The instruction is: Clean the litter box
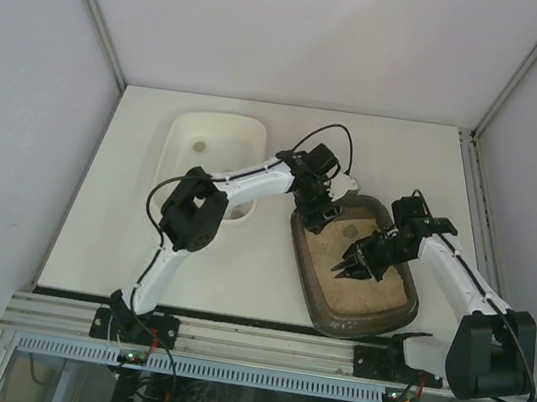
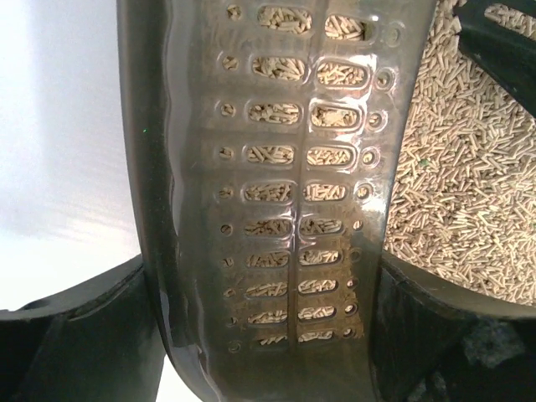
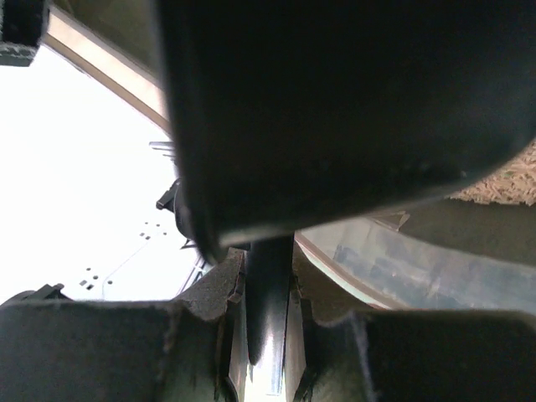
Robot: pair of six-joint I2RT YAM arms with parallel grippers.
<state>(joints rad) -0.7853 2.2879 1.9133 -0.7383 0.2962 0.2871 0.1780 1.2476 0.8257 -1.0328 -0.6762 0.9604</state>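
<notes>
We note litter box point(image 1: 356, 327): dark brown translucent tray, rounded rectangular, upright on white tabletop point(image 1: 238, 267). It lies right of centre, short end close to near edge, long axis running toward far edge, skewed slightly leftward. Tan pellet litter point(image 1: 381, 294) covers floor inside, well below rim.

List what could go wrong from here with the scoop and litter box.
The left gripper straddles the litter box's slotted edge. Pulling there could tilt the box and spill litter onto the table. The right gripper pinches the scoop by its thin handle only, so it might twist loose. Both grippers work close together over the box and could collide.
</notes>
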